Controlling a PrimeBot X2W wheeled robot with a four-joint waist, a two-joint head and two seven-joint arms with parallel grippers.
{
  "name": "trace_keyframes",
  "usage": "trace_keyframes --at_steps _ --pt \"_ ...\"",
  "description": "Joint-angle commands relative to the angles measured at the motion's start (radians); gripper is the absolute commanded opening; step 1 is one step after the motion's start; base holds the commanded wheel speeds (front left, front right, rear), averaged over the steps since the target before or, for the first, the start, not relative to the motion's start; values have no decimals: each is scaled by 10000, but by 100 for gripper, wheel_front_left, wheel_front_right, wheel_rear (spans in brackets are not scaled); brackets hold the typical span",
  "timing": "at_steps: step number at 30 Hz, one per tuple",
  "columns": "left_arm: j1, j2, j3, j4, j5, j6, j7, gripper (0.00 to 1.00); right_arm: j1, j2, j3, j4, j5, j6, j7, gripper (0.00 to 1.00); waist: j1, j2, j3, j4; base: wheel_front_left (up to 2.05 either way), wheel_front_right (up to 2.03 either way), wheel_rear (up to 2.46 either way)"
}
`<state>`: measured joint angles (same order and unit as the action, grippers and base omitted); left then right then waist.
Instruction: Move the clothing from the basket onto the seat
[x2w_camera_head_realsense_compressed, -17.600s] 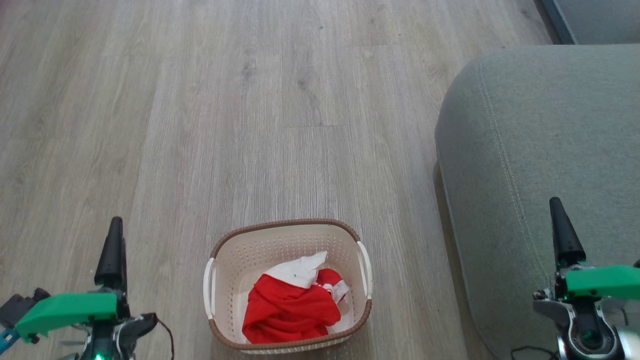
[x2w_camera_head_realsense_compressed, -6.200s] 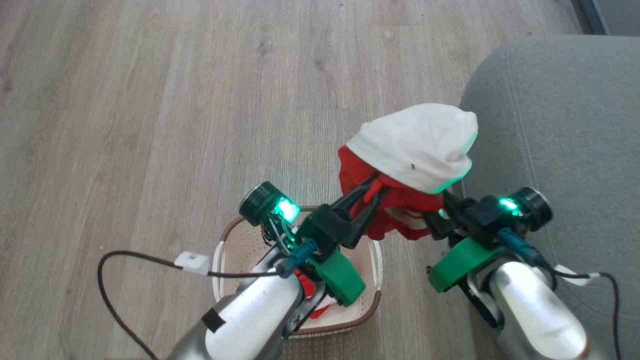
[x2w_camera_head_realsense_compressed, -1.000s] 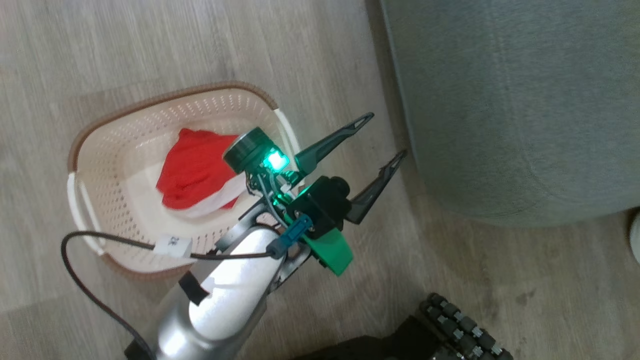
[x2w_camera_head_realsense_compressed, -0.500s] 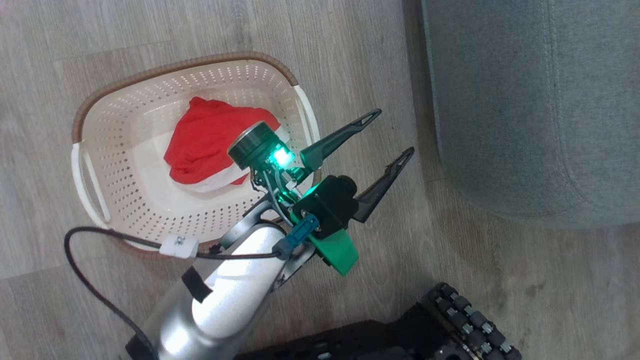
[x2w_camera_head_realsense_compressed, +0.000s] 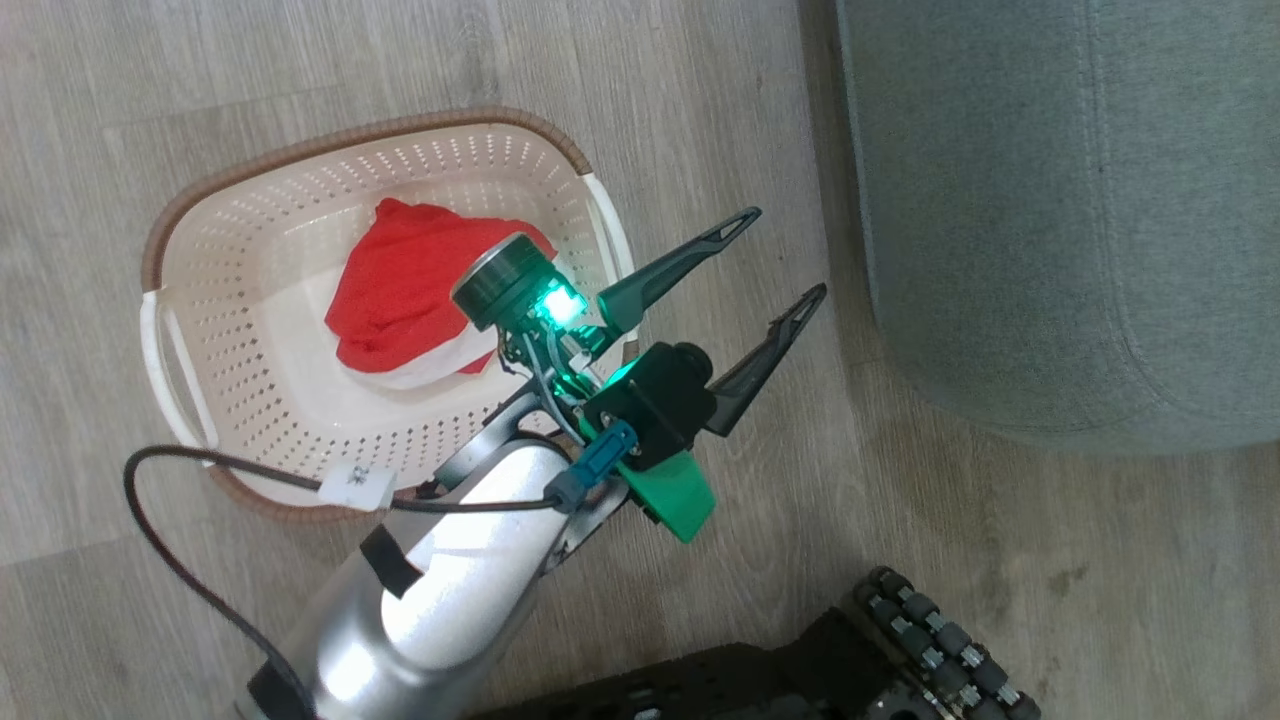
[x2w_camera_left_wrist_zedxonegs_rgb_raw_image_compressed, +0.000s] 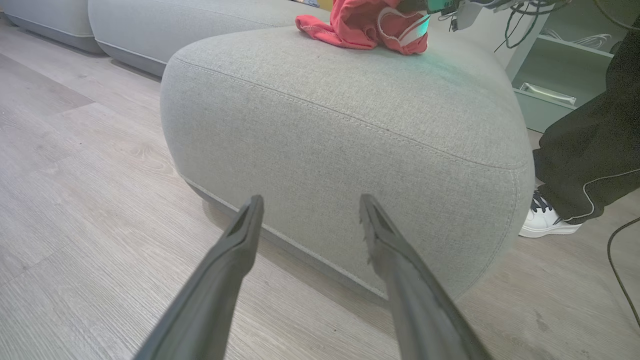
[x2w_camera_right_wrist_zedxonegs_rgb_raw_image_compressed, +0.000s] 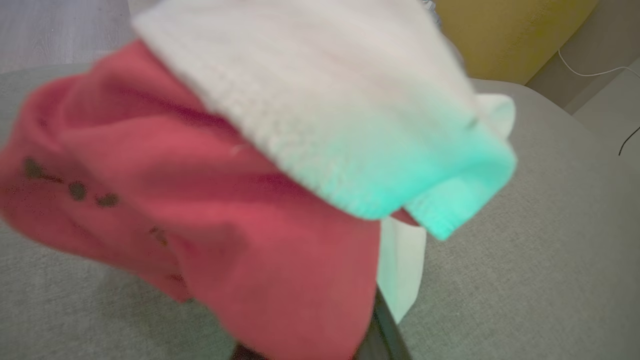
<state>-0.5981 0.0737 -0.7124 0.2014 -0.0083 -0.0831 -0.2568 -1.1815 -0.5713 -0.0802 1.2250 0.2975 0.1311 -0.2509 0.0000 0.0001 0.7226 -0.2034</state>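
The cream basket (x2w_camera_head_realsense_compressed: 200, 250) stands on the floor with a red hat-like piece of clothing (x2w_camera_head_realsense_compressed: 400, 290) with a white band lying in it. My left gripper (x2w_camera_head_realsense_compressed: 790, 250) is open and empty, hanging over the floor between the basket and the grey-green seat (x2w_camera_head_realsense_compressed: 1050, 200); its fingers point at the seat's side (x2w_camera_left_wrist_zedxonegs_rgb_raw_image_compressed: 350, 150). On top of the seat lies a red and white garment (x2w_camera_left_wrist_zedxonegs_rgb_raw_image_compressed: 360, 22), with my right gripper (x2w_camera_left_wrist_zedxonegs_rgb_raw_image_compressed: 425, 6) at it. Close up, that garment (x2w_camera_right_wrist_zedxonegs_rgb_raw_image_compressed: 250, 200) drapes over the right fingers and hides them, just above the seat cushion (x2w_camera_right_wrist_zedxonegs_rgb_raw_image_compressed: 525, 275).
A person's dark trouser leg (x2w_camera_left_wrist_zedxonegs_rgb_raw_image_compressed: 595, 150) and white shoe (x2w_camera_left_wrist_zedxonegs_rgb_raw_image_compressed: 547, 222) stand at the seat's far corner. My wheeled base (x2w_camera_head_realsense_compressed: 930, 650) sits low in the head view. A cable (x2w_camera_head_realsense_compressed: 170, 520) loops from my left forearm. More grey cushions (x2w_camera_left_wrist_zedxonegs_rgb_raw_image_compressed: 150, 25) lie behind.
The head camera has shifted a little. My left gripper stays open beside the basket, and the hat in the basket has not moved.
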Motion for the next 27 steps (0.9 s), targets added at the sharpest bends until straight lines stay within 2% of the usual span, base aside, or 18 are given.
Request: trace_keyframes --at_steps 1,2,17,22,27 --pt "-10 52 132 -343 -33 61 -49 100 -91 -357 136 -134 105 -4 -61 94 0 -1 -78 -36 0 0 0" --pt "-14 54 135 -327 -41 63 -49 100 -102 -354 180 -121 148 -4 -69 100 0 -1 -113 -61 0 0 0" --pt "372 -135 240 -275 -430 151 -49 100 880 -193 1875 -286 532 -4 -103 100 0 -1 -1840 -309 0 0 0" --pt "632 -182 311 -337 -550 193 -49 100 1295 -262 2440 -597 838 -4 -105 100 0 -1 -2402 -312 0 0 0" --pt "1063 -213 509 -413 -685 291 -49 100 1863 -296 3036 -1419 1242 -4 -106 100 0 -1 -3176 -304 0 0 0"
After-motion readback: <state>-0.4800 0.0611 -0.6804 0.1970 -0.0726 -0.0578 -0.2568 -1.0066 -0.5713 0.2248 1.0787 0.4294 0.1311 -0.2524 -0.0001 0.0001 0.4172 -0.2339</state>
